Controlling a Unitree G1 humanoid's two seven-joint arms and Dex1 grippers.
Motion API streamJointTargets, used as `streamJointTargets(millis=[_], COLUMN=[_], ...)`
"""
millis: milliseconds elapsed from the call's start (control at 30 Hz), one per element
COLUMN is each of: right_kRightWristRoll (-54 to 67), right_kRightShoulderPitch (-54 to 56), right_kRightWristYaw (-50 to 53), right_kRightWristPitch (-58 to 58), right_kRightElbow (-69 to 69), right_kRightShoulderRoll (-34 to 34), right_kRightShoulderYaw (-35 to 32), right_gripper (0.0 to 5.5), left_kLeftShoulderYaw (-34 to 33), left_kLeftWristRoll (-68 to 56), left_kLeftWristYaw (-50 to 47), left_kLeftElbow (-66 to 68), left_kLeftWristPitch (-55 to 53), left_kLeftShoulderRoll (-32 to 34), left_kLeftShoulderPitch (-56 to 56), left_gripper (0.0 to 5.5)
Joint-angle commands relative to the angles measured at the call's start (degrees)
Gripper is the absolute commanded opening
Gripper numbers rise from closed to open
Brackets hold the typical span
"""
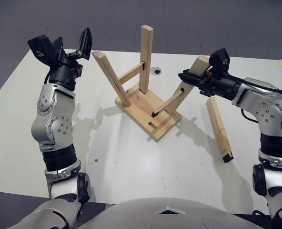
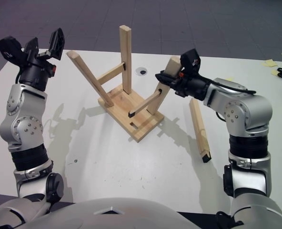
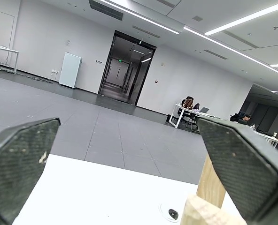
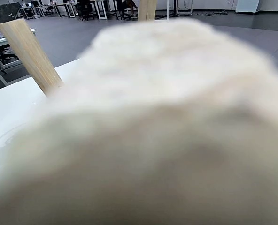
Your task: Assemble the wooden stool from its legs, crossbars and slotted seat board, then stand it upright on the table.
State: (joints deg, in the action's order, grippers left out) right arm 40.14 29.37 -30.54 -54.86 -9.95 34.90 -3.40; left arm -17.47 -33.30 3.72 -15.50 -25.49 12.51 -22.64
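The slotted seat board lies face down at the centre of the white table. A tilted leg and an upright leg rise from it, joined by a crossbar. The left gripper is raised left of the board, fingers spread and holding nothing. The right gripper appears clamped on the upper part of the third leg at the board's right corner. That leg carries a second crossbar. A loose leg lies flat to the right of the board.
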Motion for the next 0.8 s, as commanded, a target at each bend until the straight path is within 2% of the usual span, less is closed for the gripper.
streamJointTargets(millis=[33, 267, 400, 533, 633, 800], right_kRightWristRoll=[-3.02, 0.01, 7.22, 16.41, 16.77, 9.12], right_kRightShoulderPitch=[-2.72, 0.92, 5.05, 9.51, 15.09, 25.90], right_kRightWristYaw=[3.46, 4.99, 6.21, 7.41, 8.51, 7.98], right_kRightWristPitch=[-2.90, 1.36, 0.05, -3.87, -2.72, 6.41], right_kRightElbow=[2.99, 5.07, 5.50, 5.83, 7.37, 12.83], right_kRightShoulderRoll=[-0.64, -5.56, -9.17, -9.92, -9.08, -8.61], right_kRightShoulderYaw=[0.18, -6.40, -13.54, -19.30, -19.70, -15.73], right_gripper=[1.43, 2.54, 3.07, 3.65, 4.20, 4.90], left_kLeftShoulderYaw=[0.13, -0.05, -0.08, -0.02, -0.18, 0.07], left_kLeftWristRoll=[0.73, 0.65, 0.33, 0.09, -0.03, 0.21], left_kLeftWristYaw=[0.35, 0.62, 0.83, 1.17, 1.24, 1.03], left_kLeftElbow=[0.67, 1.18, 1.18, 1.36, 1.28, 1.52], left_kLeftWristPitch=[-0.13, 0.13, -0.04, -0.01, 0.03, 0.30], left_kLeftShoulderRoll=[0.83, 0.68, 0.74, 0.64, 0.66, 0.11], left_kLeftShoulderPitch=[-0.85, -0.71, -1.04, -1.25, -1.40, -1.93], left_gripper=[5.40, 5.40, 5.40, 5.40, 5.40, 5.40])
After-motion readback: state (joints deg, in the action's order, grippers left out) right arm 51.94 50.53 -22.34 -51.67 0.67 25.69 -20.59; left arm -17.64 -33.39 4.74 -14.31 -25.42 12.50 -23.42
